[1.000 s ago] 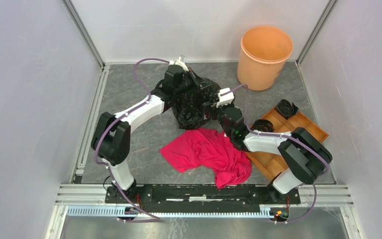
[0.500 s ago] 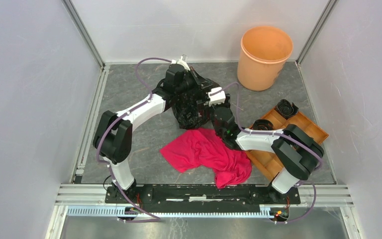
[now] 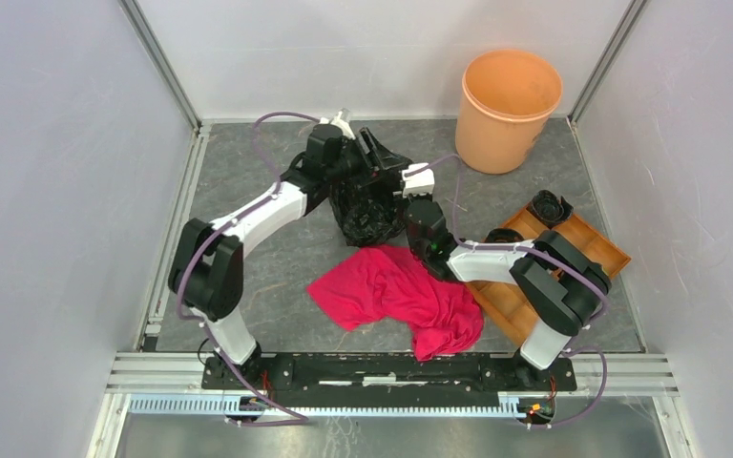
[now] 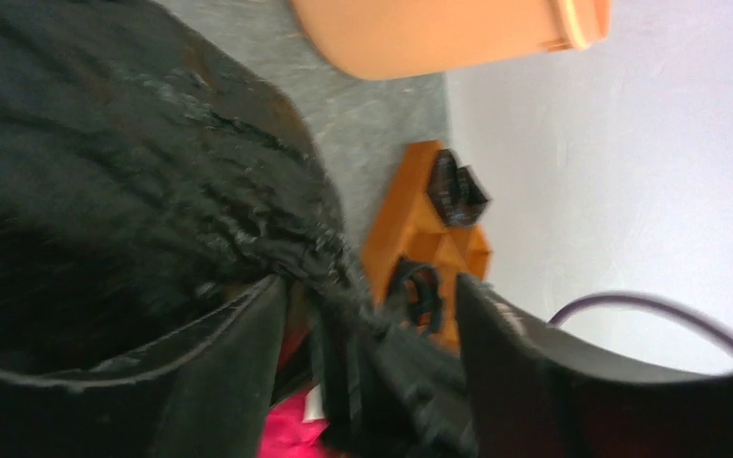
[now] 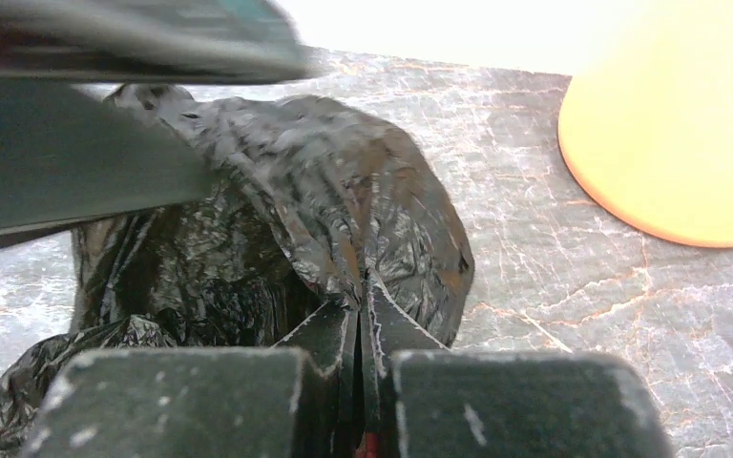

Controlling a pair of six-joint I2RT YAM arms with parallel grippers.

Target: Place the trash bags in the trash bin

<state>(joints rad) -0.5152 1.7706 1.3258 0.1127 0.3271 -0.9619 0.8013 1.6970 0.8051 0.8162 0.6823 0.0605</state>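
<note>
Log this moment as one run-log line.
left claw: open, trash bag film between jaws | right claw: shut on bag fold | trash bin: no bag inside

No legible text, label, brand, number or sign on anything visible.

grey marbled tabletop (image 3: 239, 157), plain pale walls (image 3: 57, 191), aluminium corner posts (image 3: 159, 62), even soft light

Red cloth (image 3: 396, 296) lying crumpled on grey marbled table (image 3: 248, 181), near centre. Brown compartment tray (image 3: 587, 243) sitting at right, angled, just beside cloth's right edge. Black round item (image 3: 549, 207) resting in tray's far corner, second black item (image 3: 503, 236) resting left of it. Pale walls enclosing left, right, far sides.
</note>
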